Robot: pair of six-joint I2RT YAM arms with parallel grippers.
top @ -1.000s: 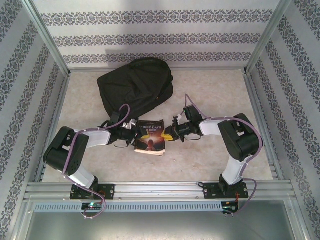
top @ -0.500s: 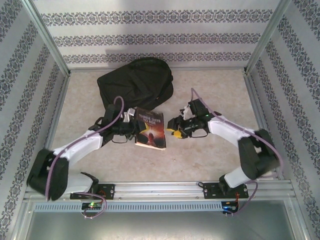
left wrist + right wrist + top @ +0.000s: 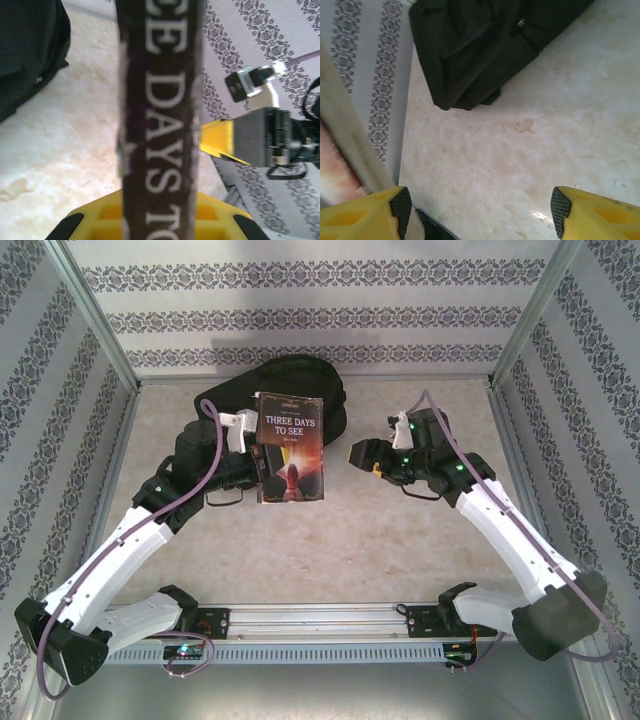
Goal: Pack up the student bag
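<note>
**A:** Item one, the student bag (image 3: 305, 373)?
**B:** Black, soft, lying at the far middle of the table (image 3: 400, 530). I cannot tell whether its zipper is open.

**A:** Item two?
**B:** A book (image 3: 291, 447), titled "Three Days to See". It is lifted clear of the table with its cover facing up, directly in front of the bag. Probably it is raised so it can go in from above.

**A:** Who holds it?
**B:** The left gripper (image 3: 256, 465), fingers pinched narrow on its left edge. The left wrist view has the spine running between them.

**A:** And the right gripper (image 3: 362, 453)?
**B:** Jaws spread wide and holding nothing. It sits just off the book's right edge without touching it, likely kept free to hold the bag's mouth.
</note>
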